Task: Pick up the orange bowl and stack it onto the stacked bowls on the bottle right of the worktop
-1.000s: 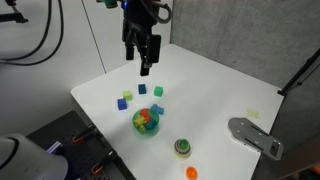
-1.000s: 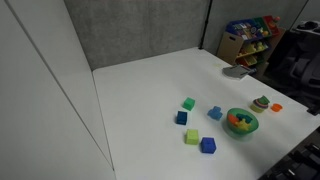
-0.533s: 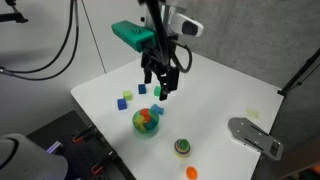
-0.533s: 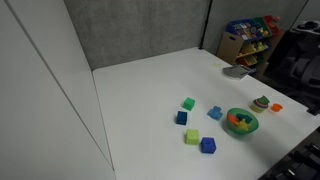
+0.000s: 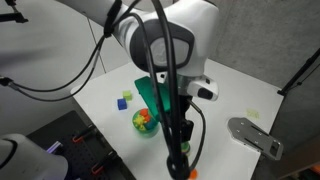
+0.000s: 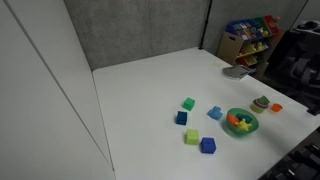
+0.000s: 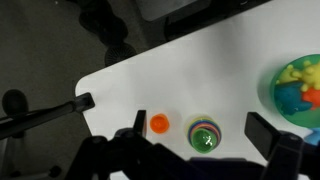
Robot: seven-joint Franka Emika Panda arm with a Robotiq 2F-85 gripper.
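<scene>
The arm (image 5: pixel 165 50) leans far out over the near end of the worktop (image 6: pixel 150 90) and blocks much of an exterior view. From the wrist view the gripper (image 7: pixel 195 133) hangs above the table with its jaws spread wide, one finger (image 7: pixel 127 137) at the left and the other at the right, and nothing between them is gripped. The orange bowl (image 7: pixel 158 124) sits on the white surface close to the table's edge, just left of the stacked bowls (image 7: pixel 205 135) and apart from them; it lies nearer the left finger, while the stack sits about midway under the open jaws. Farther right in that view stands the teal bowl (image 7: pixel 297 85) full of coloured pieces. In an exterior view the orange bowl (image 6: pixel 276 107) shows as a small dot just beside the stack (image 6: pixel 261 102), with the teal bowl (image 6: pixel 241 122) near them and four small cubes (image 6: pixel 192 136) scattered to its left
</scene>
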